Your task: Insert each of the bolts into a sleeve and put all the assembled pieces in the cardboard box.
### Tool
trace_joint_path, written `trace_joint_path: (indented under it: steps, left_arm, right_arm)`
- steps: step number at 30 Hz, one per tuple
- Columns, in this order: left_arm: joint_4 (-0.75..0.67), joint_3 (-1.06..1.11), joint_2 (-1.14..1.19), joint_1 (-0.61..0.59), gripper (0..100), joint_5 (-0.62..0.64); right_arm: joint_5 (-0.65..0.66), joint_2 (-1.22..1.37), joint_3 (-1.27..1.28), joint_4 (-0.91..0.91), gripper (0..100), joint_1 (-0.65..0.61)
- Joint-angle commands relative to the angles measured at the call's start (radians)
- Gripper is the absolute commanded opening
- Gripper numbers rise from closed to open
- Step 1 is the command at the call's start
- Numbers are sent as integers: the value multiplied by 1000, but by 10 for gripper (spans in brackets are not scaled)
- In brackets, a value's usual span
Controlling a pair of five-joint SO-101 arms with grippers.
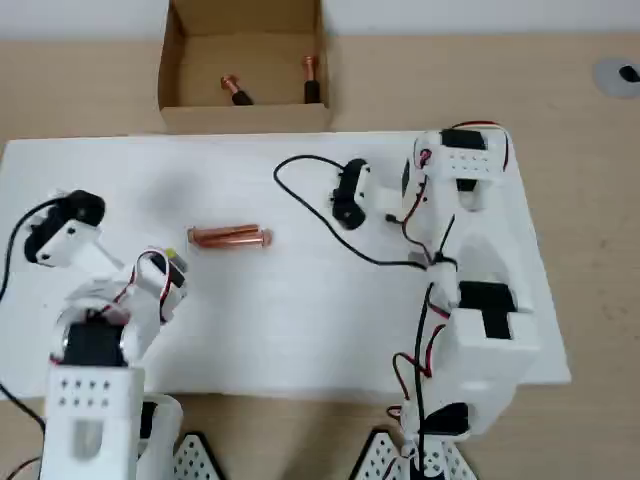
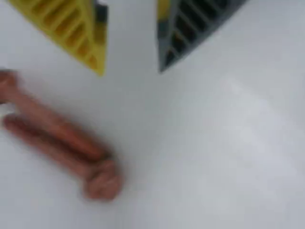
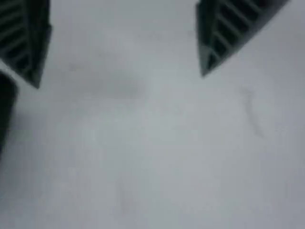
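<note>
The left claw [image 2: 131, 70] is nearest its own camera. Its yellow finger and its dark finger stand well apart, with bare white surface in the gap. It holds nothing and touches nothing. Two copper pieces [image 2: 57, 143] lie just beside its fingertips, outside the gap. They rest side by side, touching along their length, and both have a wider head, at opposite ends. Which is bolt and which is sleeve I cannot tell.

From above, the left claw [image 1: 172, 272] sits at about 8 o'clock from the middle of the white sheet [image 1: 300, 330]. The copper pieces [image 1: 228, 237] lie flat at about 2 o'clock from it, near but apart.

The right claw [image 3: 119, 80] is spread wide, its two dark fingers far apart over bare white sheet, gripping nothing. From above, the right claw [image 1: 350, 195] lies at about 1 o'clock from the sheet's middle, pointing toward 9 o'clock, well apart from the copper pieces.

The cardboard box [image 1: 245, 118] stands on the bench [image 1: 600, 200] at 12 o'clock, touching the sheet's far edge. Inside it lie two assembled pieces, one [image 1: 236, 90] toward the middle and one [image 1: 311, 80] by the 3 o'clock wall.
</note>
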Motion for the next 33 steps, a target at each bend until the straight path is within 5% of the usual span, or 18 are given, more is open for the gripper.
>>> trace_joint_path:
  steps: [1, 10, 15, 33]
  left_arm:
    - [2, 14, -125, 12, 89, -6]
    - [-60, 189, -366, 11, 89, -95]
    - [-66, 241, -463, 11, 89, -97]
    - [-63, 284, -567, 11, 89, -98]
  right_arm:
    - [17, 1, -62, 11, 260, 24]
    - [17, -71, -170, 112, 260, 4]
    - [12, -51, -363, 8, 262, 25]
    - [-31, 808, -1317, 216, 260, -10]
